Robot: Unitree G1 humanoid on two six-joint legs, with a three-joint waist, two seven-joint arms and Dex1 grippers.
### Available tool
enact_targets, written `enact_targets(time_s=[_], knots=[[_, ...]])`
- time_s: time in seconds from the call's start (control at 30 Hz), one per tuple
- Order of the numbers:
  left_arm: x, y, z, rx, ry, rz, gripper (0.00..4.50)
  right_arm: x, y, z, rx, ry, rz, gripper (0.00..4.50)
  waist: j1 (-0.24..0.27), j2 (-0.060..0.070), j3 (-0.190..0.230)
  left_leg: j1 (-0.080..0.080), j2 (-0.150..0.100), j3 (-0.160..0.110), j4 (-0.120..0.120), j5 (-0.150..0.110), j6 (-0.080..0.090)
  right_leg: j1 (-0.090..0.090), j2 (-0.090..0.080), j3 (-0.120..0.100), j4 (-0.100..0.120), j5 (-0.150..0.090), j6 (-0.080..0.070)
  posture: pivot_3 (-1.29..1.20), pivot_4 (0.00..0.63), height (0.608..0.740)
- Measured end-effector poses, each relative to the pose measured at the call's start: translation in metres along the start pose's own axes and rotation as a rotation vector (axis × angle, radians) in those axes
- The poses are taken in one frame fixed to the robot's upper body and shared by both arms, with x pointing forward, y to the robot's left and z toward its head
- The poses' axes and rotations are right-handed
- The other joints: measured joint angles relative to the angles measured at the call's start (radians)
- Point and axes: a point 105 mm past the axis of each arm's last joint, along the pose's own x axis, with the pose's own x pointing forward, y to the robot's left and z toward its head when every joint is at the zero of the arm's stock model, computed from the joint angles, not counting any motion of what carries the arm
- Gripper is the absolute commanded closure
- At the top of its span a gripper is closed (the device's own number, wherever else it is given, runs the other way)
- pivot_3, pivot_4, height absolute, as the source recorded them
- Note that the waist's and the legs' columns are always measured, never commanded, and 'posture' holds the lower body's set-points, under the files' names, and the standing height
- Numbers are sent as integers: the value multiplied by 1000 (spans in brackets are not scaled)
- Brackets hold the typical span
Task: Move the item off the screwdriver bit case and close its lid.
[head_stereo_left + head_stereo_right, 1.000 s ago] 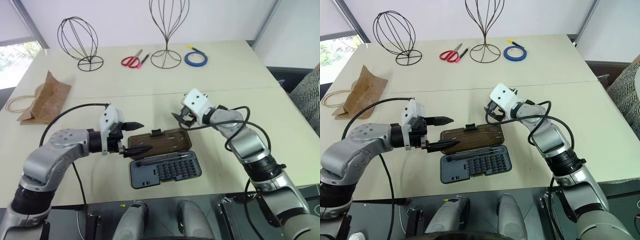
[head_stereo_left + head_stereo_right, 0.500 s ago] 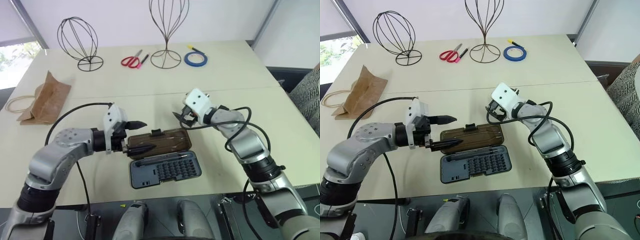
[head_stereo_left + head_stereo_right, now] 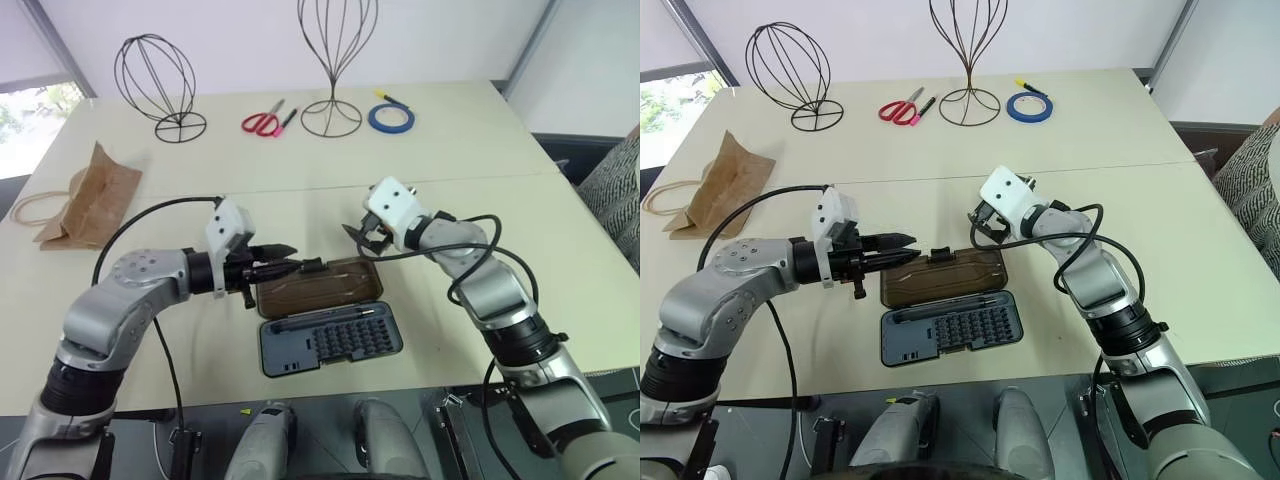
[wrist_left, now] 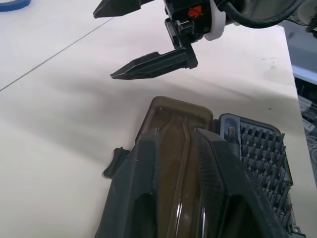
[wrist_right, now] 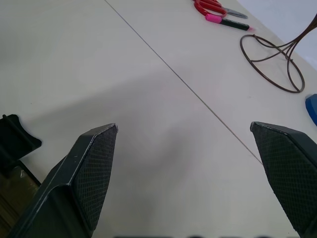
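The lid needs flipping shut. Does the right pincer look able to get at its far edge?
Probably yes: the right pincer hangs open just beyond the lid, nothing between them. The left pincer sits at the lid's other end.

Open tabletop lies left of the screwdriver bit case and between it and the paper bag, which sits well apart at the far left edge. The left gripper crowds the lid at its left end, while the right gripper hangs just beyond the lid's far right corner. Behind them a bare strip runs across to the wire stands, scissors and tape roll lining the back.
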Motion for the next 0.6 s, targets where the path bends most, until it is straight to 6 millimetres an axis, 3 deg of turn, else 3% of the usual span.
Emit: enact_targets(time_s=[0.03,0.23,0.6], knots=[[0,0,0,-1,-1,-2,4452,0,0,0,0,1,0,0,0,0,0,0,0,0,0,0,0,0,0,0,0,0,0,0,150,740],[-1,-10,1,-21,7,-56,4452,-1,3,-5,5,14,4,0,-2,0,0,0,0,0,0,0,0,0,0,0,0,0,0,0,150,740],[-23,-48,-24,-152,151,-251,4452,-2,6,-8,-2,25,54,0,-3,0,0,2,1,1,-1,0,0,1,0,1,1,0,0,0,150,740]])
